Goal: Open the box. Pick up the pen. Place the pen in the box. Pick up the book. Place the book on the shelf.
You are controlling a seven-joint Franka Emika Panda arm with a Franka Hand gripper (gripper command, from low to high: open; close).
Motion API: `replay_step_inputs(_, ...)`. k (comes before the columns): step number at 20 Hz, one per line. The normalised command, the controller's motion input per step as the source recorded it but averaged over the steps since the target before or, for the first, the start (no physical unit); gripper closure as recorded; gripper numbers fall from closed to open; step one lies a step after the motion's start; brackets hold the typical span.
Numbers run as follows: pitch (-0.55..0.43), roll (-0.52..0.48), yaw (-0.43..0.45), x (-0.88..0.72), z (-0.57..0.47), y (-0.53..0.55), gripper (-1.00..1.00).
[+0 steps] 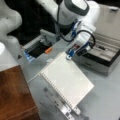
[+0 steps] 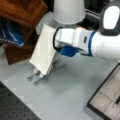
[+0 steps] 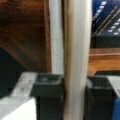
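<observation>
A white robot arm holds the book (image 1: 67, 82), a large white spiral notebook, lifted off the grey table (image 1: 105, 100) and tilted. The gripper (image 1: 69, 55) clamps the book's edge at its upper corner in a front view; in the wrist view the two black fingers (image 3: 47, 97) press against either side of the book's (image 3: 75, 60) thin pale edge, which runs straight up the middle of the picture. In a front view the book (image 2: 42, 51) hangs slanted, its lower edge just above two small metal pieces (image 2: 36, 76) on the table. The shelf (image 1: 15, 95), reddish-brown wood, lies at a front view's bottom left, near the book but apart from it. The box (image 1: 105, 53) stands open at a front view's right, lid raised, behind the gripper. A slim dark pen (image 1: 102, 47) lies in one of its compartments. A dark recess with an orange piece (image 1: 48, 50) sits behind the book.
</observation>
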Motion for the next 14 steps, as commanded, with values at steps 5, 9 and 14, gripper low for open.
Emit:
replay_step_inputs(5,0.235,-0.014,-0.549,0.3,0.35,0.32,1.0)
replay_step_inputs(9,0.216,-0.004,-0.508,0.32,0.29,0.25,1.0)
replay_step_inputs(14,0.218,-0.026,-0.514,0.23,0.26,0.18,1.0)
